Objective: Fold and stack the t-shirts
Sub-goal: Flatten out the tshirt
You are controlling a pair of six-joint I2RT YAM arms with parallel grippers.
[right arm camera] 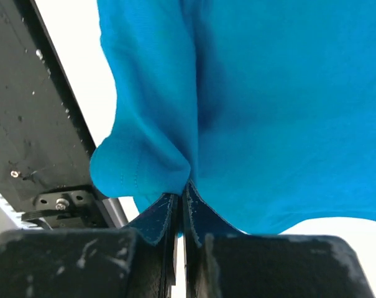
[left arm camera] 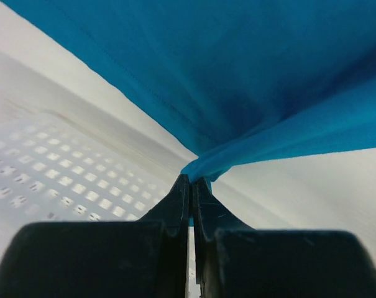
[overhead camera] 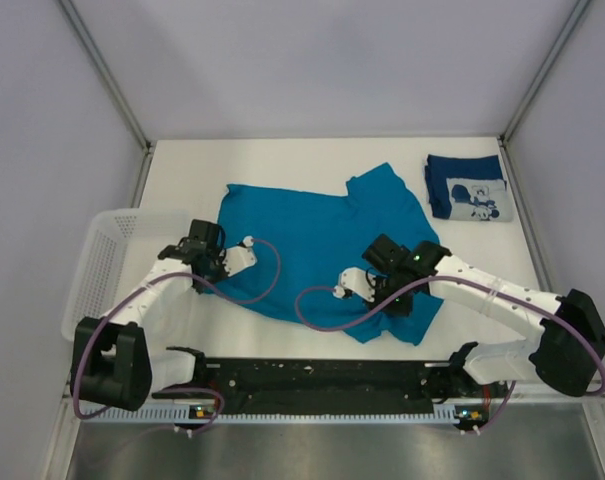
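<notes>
- Right now the teal shirt (overhead camera: pixel 312 230) lies spread across the middle of the worktop (overhead camera: pixel 282 160). It is a little rumpled, and one sleeve points toward the far edge.
- The left end effector (left arm camera: pixel 191 181) has its fingers pressed together on a bunched bit of that shirt's edge at its left near corner. The cloth fans out from the tips.
- The right end effector (right arm camera: pixel 183 185) is likewise pinching the teal shirt on its right near side, with a rounded fold of fabric bulging just beside the tips.
- The navy shirt (overhead camera: pixel 467 187) sits folded in the far right corner of the worktop, with its pale printed picture facing up. It is close beside the teal one.
- A white mesh basket (overhead camera: pixel 100 262) rests at the left edge of the worktop, just beside the left arm.
- A purple cable (overhead camera: pixel 272 272) from the left arm loops over the teal cloth.
</notes>
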